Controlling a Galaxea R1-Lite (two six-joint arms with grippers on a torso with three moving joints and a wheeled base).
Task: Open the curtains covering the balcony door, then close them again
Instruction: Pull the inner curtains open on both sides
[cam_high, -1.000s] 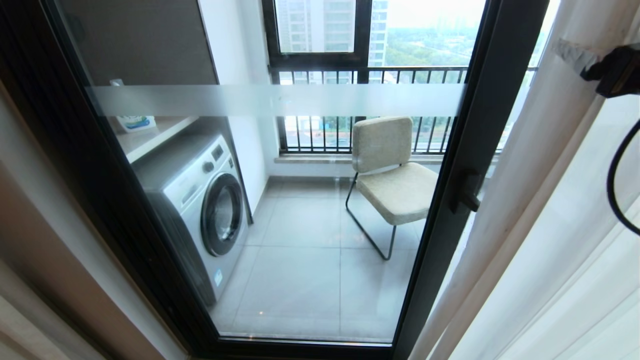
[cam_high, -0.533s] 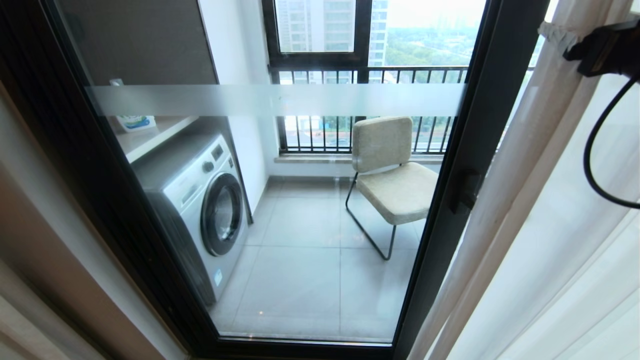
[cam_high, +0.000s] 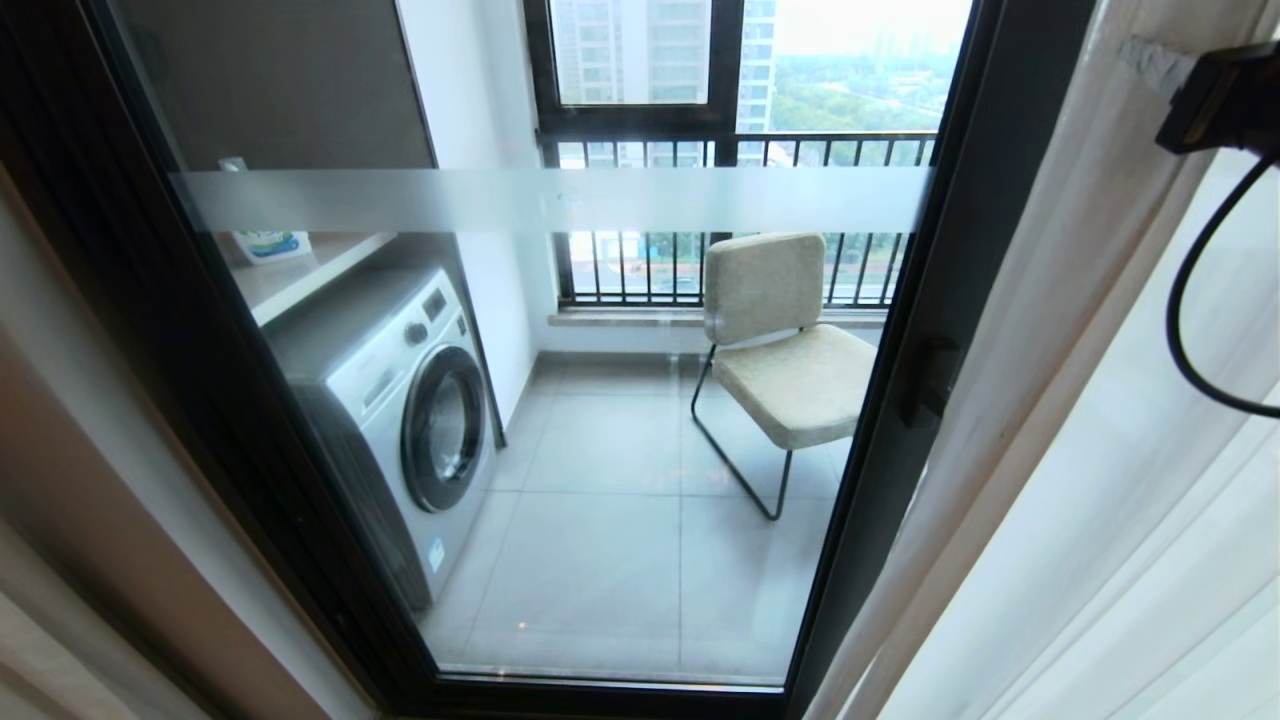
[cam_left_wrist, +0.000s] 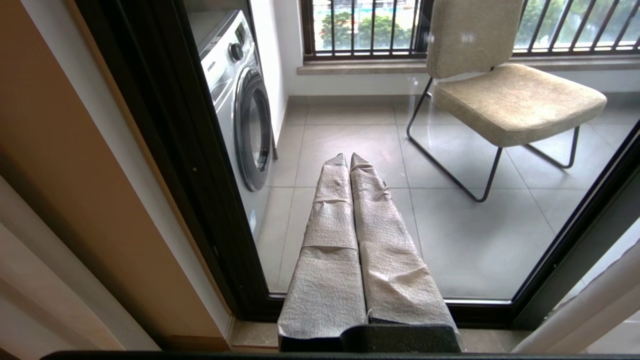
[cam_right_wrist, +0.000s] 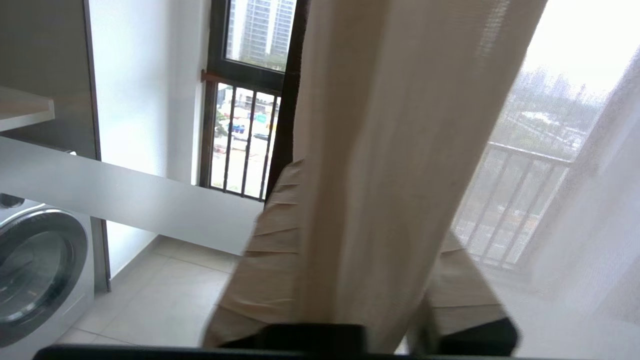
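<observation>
- The right gripper (cam_right_wrist: 350, 280) is seen high at the right edge of the head view, its paper-wrapped fingers (cam_right_wrist: 265, 260) set on either side of the leading fold of the cream-beige drape (cam_right_wrist: 395, 150); the jaws are drawn in around that fold, which runs straight down between them.
- Whether the fold is pinched firmly or only enclosed cannot be told from the wrist view.
- The left gripper (cam_left_wrist: 350, 165) is held low in front of the glass, its jaws pressed together and holding nothing.
- The curtains (cam_high: 1050, 400) are gathered at the right of the balcony door (cam_high: 960, 300), with the drape's edge lying over the right-hand black frame and the white sheers (cam_high: 1150, 560) hanging further to the right.
- A black cable (cam_high: 1190, 330) is looped in front of the sheers below the right arm.
- Most of the door's glass is left uncovered; the frosted band (cam_high: 550, 200) is crossed at mid-height and the black handle (cam_high: 930, 385) is partly hidden by the drape's edge.
- Behind the glass a washing machine (cam_high: 400, 400) is placed at the left, under a shelf (cam_high: 300, 275) carrying a bottle (cam_high: 268, 243).
- A beige chair (cam_high: 790, 340) on a black wire frame is set on the grey tiled floor (cam_high: 600, 560), near the barred railing (cam_high: 650, 270) and the windows (cam_high: 630, 50) above it.
</observation>
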